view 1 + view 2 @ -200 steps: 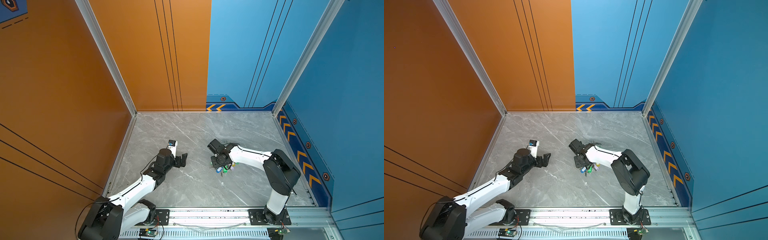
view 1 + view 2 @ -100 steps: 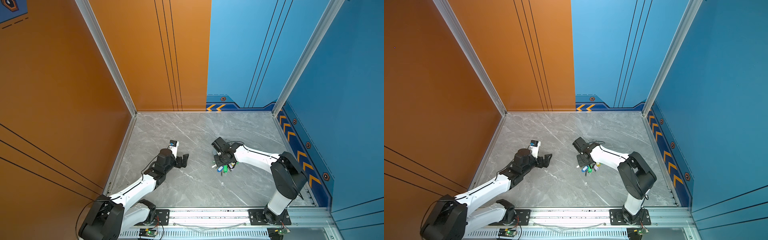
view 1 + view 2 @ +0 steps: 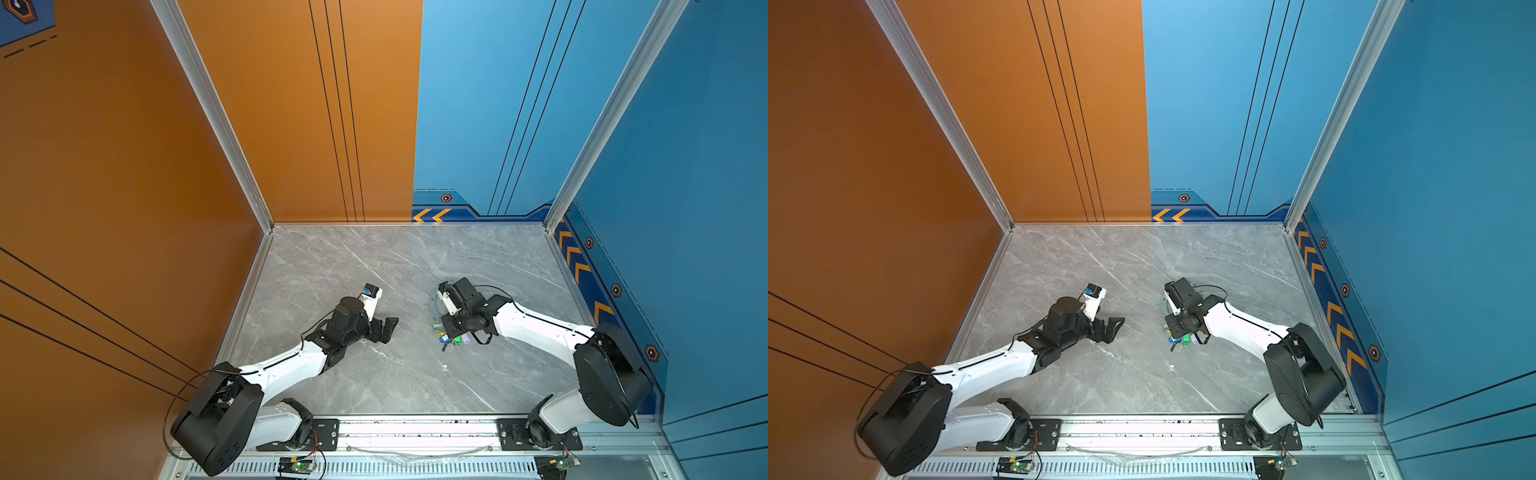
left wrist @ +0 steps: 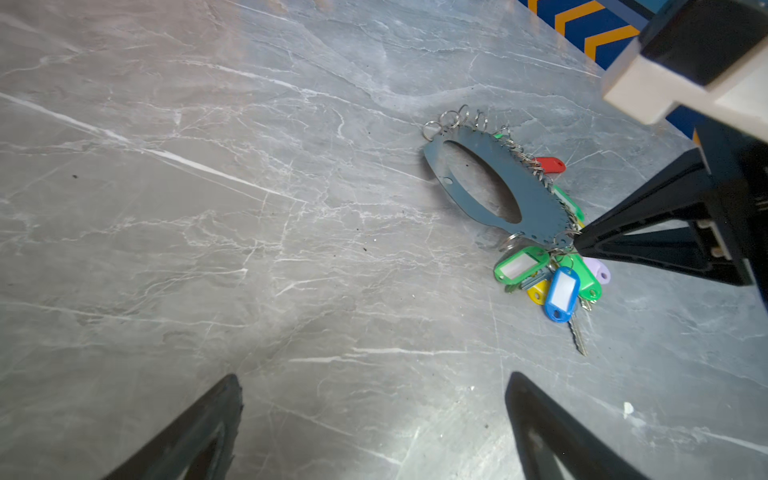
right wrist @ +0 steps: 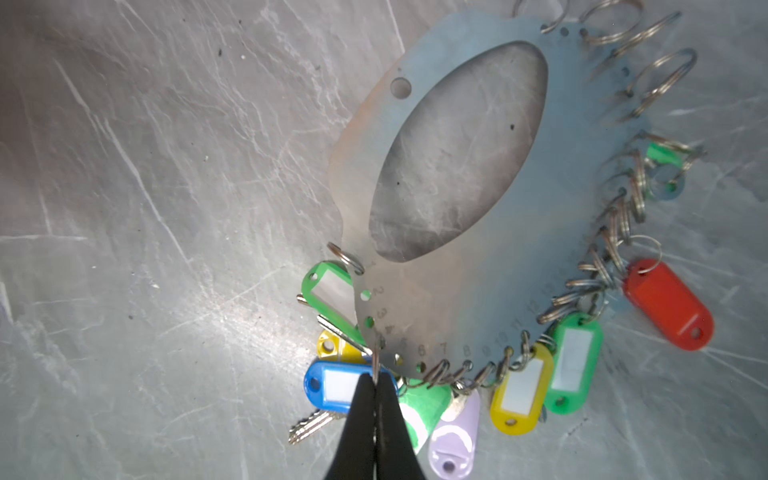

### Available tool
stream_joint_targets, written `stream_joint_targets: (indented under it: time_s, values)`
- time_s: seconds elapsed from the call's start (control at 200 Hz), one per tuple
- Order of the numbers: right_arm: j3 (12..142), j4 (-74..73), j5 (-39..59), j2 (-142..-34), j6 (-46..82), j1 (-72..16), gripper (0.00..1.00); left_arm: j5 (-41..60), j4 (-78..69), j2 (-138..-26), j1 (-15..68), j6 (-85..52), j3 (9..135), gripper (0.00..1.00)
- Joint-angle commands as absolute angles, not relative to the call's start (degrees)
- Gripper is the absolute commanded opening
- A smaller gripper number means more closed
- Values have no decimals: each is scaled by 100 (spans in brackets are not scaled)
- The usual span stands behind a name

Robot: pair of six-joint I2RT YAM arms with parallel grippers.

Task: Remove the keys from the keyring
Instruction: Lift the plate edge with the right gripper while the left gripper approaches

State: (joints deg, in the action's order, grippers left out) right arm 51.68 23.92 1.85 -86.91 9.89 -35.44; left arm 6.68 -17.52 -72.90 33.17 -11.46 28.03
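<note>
While right claw [image 5: 376,380] pinches shut on one small ring [image 5: 376,357] at the keyring [image 5: 552,208] rim, left claw [image 4: 374,386] gapes wide, empty.
Keyring sits on counter [image 4: 208,208]; keys [image 5: 519,390] fanned along its rim.

Both arms have white link shells and black joint housings. Lower left of frame: left arm [image 3: 282,370]; lower right: right arm [image 3: 536,328]. A thin black cable [image 3: 165,419] loops beside the left shoulder housing. There is a black screwed base plate [image 3: 324,428] under each. The left gripper [image 4: 374,380] and right gripper [image 5: 376,378] are black, with fingers tapering to points. The wrist camera block [image 3: 371,293] is white with a blue label.
</note>
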Motion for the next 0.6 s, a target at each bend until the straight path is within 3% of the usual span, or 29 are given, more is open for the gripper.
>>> stream_joint_targets:
  time_s: [0.0, 0.115, 0.325, 0.355, 0.596]
  values:
    - [4926, 2158, 393, -8469, 848, -3446, 4, 1019, -1907, -7613, 3416, -1237, 3139, 99]
    - [4678, 1943, 530, -8221, 880, -3327, 4, 1443, -2006, -8135, 3463, -1517, 3539, 100]
    - [4248, 1549, 941, -7797, 946, -3071, 4, 2373, -2303, -9277, 3692, -2054, 4403, 88]
    - [4194, 1493, 993, -7746, 950, -3034, 4, 2499, -2311, -9406, 3747, -2049, 4515, 82]
    - [3898, 1138, 1481, -7437, 1072, -2756, 4, 3318, -2312, -10113, 3955, -1828, 5129, 79]
